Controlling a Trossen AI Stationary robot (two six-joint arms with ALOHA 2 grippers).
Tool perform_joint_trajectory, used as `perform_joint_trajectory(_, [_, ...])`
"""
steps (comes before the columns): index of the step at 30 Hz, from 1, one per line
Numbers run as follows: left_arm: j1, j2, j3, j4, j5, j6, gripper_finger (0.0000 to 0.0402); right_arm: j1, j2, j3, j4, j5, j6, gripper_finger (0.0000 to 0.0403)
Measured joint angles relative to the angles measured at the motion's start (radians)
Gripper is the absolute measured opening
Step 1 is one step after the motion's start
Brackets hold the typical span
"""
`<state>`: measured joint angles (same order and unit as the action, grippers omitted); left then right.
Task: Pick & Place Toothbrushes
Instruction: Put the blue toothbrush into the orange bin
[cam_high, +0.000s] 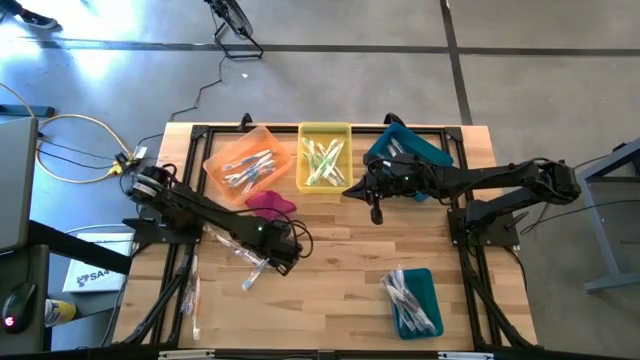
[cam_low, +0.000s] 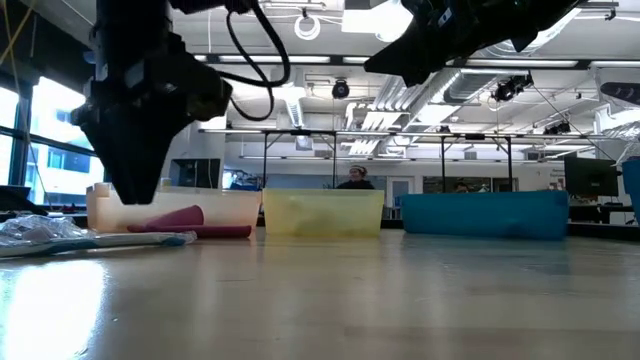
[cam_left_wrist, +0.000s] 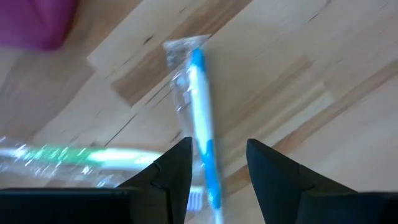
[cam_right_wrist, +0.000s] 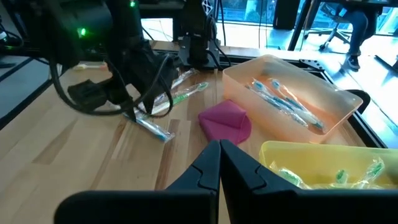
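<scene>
A blue-handled toothbrush (cam_left_wrist: 200, 124) in a clear wrapper lies flat on the wooden table (cam_high: 340, 250), directly beneath the left gripper (cam_left_wrist: 217, 165). In the left wrist view its long axis runs between the two dark fingers and out ahead of them, so the fingers straddle the handle on either side. The fingers stand apart, not yet closed on it. A green toothbrush (cam_left_wrist: 74, 157) in its wrapper lies crosswise just beside it. The left arm is clearly the nearer one. The right gripper (cam_right_wrist: 219, 163) hangs well apart, fingers pressed together and empty, near the yellow bin (cam_high: 324, 158). The orange bin (cam_high: 245, 160) holding blue brushes sits beyond a magenta cloth (cam_high: 270, 201).
</scene>
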<state>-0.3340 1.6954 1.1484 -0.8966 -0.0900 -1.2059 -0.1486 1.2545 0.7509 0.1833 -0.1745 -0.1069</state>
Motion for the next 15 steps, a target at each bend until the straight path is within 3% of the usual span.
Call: perform_joint_trajectory(15, [0.0,0.067,-0.024,0.045,-0.003,0.057,0.0148,0.0,0.0,0.0,0.001,0.0,0.002,0.0002])
